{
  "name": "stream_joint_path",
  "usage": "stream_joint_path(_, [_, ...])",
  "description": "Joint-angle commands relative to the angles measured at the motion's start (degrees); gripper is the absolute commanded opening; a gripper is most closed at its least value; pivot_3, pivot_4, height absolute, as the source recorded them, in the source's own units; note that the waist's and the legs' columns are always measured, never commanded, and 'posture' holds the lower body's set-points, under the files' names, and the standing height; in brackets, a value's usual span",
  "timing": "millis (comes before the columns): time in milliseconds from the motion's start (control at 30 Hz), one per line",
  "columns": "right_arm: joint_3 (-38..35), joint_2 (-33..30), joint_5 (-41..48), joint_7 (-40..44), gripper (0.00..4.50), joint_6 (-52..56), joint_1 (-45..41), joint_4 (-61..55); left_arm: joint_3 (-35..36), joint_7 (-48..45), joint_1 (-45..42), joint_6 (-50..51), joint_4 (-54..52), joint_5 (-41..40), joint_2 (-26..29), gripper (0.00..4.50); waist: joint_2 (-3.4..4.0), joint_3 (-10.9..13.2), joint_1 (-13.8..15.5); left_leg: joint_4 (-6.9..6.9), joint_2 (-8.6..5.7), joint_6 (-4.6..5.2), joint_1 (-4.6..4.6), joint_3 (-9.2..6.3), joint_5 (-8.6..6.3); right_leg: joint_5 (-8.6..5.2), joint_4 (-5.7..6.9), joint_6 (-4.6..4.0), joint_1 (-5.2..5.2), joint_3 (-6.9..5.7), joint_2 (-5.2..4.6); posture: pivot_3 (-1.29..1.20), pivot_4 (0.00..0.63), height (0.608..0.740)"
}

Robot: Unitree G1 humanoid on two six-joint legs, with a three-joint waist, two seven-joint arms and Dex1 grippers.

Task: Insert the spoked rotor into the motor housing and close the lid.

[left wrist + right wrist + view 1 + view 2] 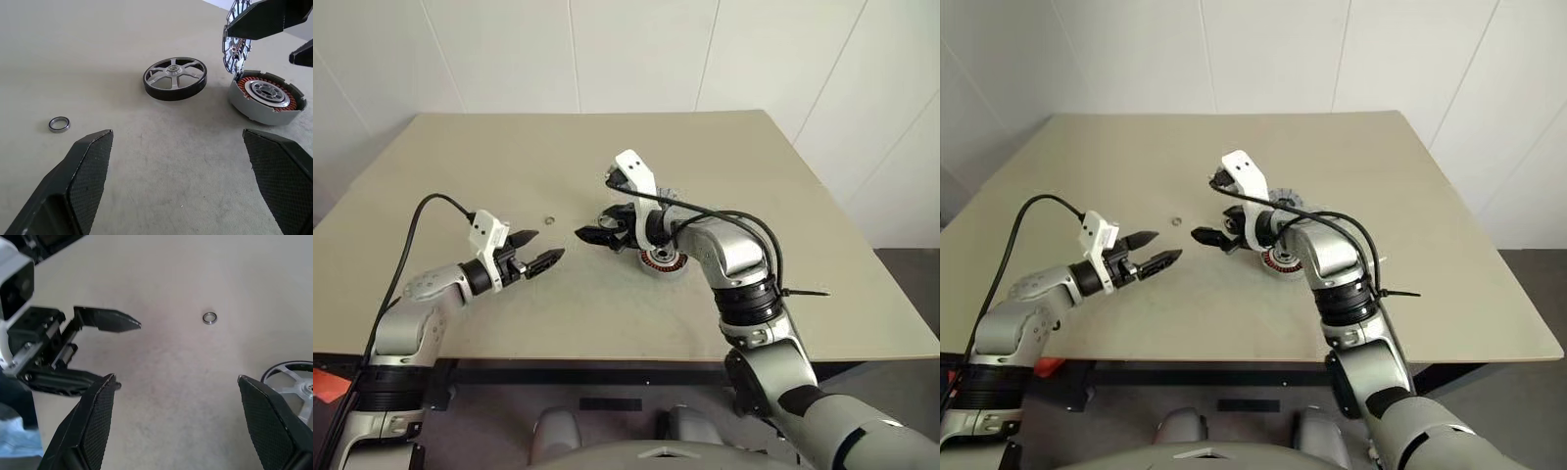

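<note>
Head views: left gripper (546, 249) spread and empty over the beige worktop (509, 157), right gripper (592, 235) spread too, its arm hiding most of the motor housing (663, 262) at about 4 o'clock from it; a small ring (548, 217) lies alone between the grippers. Left wrist view: spoked rotor (174, 79) flat on the worktop, housing just beside it at 3 o'clock, copper windings up, and the lid (236, 41) tilted on edge against the housing's far rim, partly hidden by the right gripper's fingers (264, 17). Right wrist view: rotor cut off at the frame edge, ring at 10 o'clock of it, well apart.
</note>
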Motion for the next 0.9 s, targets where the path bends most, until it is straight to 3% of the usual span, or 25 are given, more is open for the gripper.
stream_joint_path(33, [-9.7,4.0,3.0,-6.9,4.49,6.0,-4.6,2.7,1.5,0.1,0.1,-0.9,-1.8,-0.2,0.6,4.50,0.00,0.0,0.0,-0.01,-0.01,-0.01,0.00,0.00,0.00,0.00,-0.01,0.00,0.00,0.00,0.00,0.00,0.000,0.740])
stream_joint_path(100, [-10.4,4.1,3.2,-8.5,4.49,5.8,-5.2,4.2,1.6,0.1,0.0,-0.9,-1.7,-0.2,0.7,4.50,-0.02,0.0,0.1,-0.02,-0.01,-0.01,-0.01,0.00,0.00,0.00,-0.04,-0.01,0.00,-0.01,0.00,0.00,0.000,0.740])
stream_joint_path(300, [8.7,-6.4,1.6,1.0,4.49,-8.5,-2.2,-2.3,1.3,1.4,-1.1,-1.5,-0.6,0.8,0.0,4.50,-0.01,0.0,0.2,-0.14,-0.02,-0.01,-0.08,0.00,0.00,0.01,-0.23,0.01,0.00,-0.06,-0.01,0.00,0.000,0.740])
stream_joint_path(400, [13.3,-9.7,-1.2,1.7,4.49,-16.6,-2.1,-1.3,1.0,6.4,-3.9,-4.9,2.8,4.7,-1.8,4.50,-0.01,0.0,0.2,-0.17,0.03,-0.01,-0.04,0.00,0.00,0.00,-0.21,0.01,0.00,-0.08,0.04,0.00,0.000,0.740])
stream_joint_path(767, [6.1,-14.6,3.0,2.5,4.49,-20.7,-1.7,-5.6,-3.5,18.1,-12.6,-11.2,13.9,14.6,-10.7,4.50,-0.10,-0.1,0.5,-0.09,-0.02,-0.09,-0.13,0.00,0.07,0.01,-0.17,0.00,0.05,-0.05,-0.01,0.00,0.000,0.740])
stream_joint_path(900, [1.6,-17.8,5.7,3.0,4.49,-19.8,-0.8,-9.7,-4.5,22.0,-15.7,-13.5,20.1,19.2,-11.4,4.50,-0.11,0.0,0.6,-0.09,-0.01,-0.08,-0.15,-0.01,0.06,0.02,-0.19,0.01,0.04,-0.05,0.00,0.00,0.000,0.740])
